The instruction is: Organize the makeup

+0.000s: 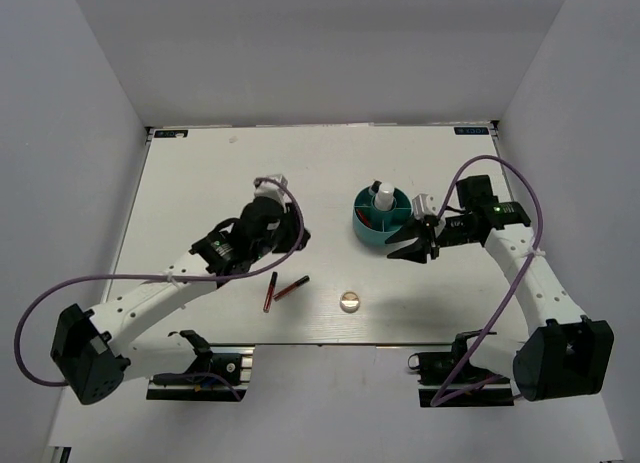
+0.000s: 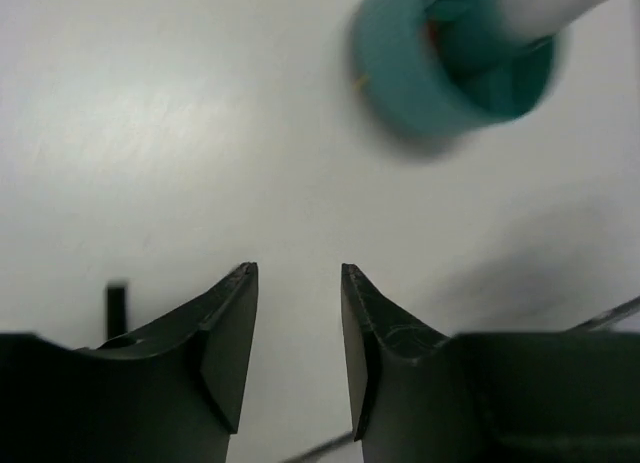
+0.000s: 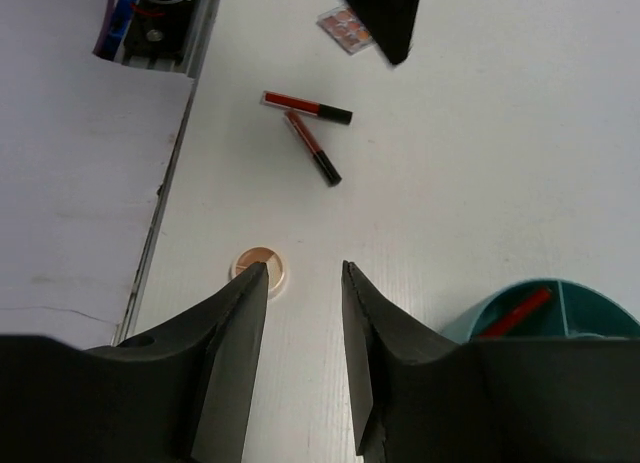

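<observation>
The teal cup [image 1: 366, 228] stands right of the table's middle, with the white bottle [image 1: 383, 195] upright in it and a red stick [image 3: 515, 313] in one compartment. Two red and black sticks [image 1: 270, 292] [image 1: 291, 288] lie near the front edge. The round compact [image 1: 349, 301] lies to their right. A small pink palette [image 3: 343, 29] lies beyond the sticks, under the left arm. My left gripper [image 2: 298, 271] is open and empty above bare table, left of the cup [image 2: 420, 83]. My right gripper [image 3: 305, 266] is open and empty beside the cup, above and past the compact [image 3: 262, 263].
The white table's near edge [image 3: 165, 173] runs close to the compact and sticks. The left arm's mount [image 3: 150, 18] sits beyond that edge. Grey walls close in the table on three sides.
</observation>
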Motion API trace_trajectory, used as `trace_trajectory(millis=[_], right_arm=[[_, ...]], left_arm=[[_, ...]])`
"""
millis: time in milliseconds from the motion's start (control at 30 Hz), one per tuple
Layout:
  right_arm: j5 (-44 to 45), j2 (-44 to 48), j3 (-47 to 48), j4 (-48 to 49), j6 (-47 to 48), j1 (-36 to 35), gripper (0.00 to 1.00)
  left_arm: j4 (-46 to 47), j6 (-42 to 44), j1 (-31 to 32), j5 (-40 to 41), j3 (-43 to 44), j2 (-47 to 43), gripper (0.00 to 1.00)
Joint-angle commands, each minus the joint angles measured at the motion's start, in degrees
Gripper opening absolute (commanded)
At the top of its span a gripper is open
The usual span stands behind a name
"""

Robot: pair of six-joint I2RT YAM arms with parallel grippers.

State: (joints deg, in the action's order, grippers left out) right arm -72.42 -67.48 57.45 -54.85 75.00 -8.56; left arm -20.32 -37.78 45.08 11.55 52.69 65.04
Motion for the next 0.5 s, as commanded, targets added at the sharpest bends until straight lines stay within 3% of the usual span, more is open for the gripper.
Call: trace_trajectory(millis=[0,200,467], right_arm=[[0.8,-0.9,1.3,-1.2,0.2,-2.6,0.42],[4.2,-0.4,-0.2,7.5,-9.9,-6.5,0.45],[9.8,1.4,-4.0,15.8,-20.0,-9.9,0.48]], left_arm=[[-17.1,-7.4,-0.2,2.1,-1.6,3.1,0.5],[-32.5,-9.7,-0.2,5.0,8.8,18.4,0.53],[-32.3,-7.4,-1.9,4.8,11.6,25.7,0.53]])
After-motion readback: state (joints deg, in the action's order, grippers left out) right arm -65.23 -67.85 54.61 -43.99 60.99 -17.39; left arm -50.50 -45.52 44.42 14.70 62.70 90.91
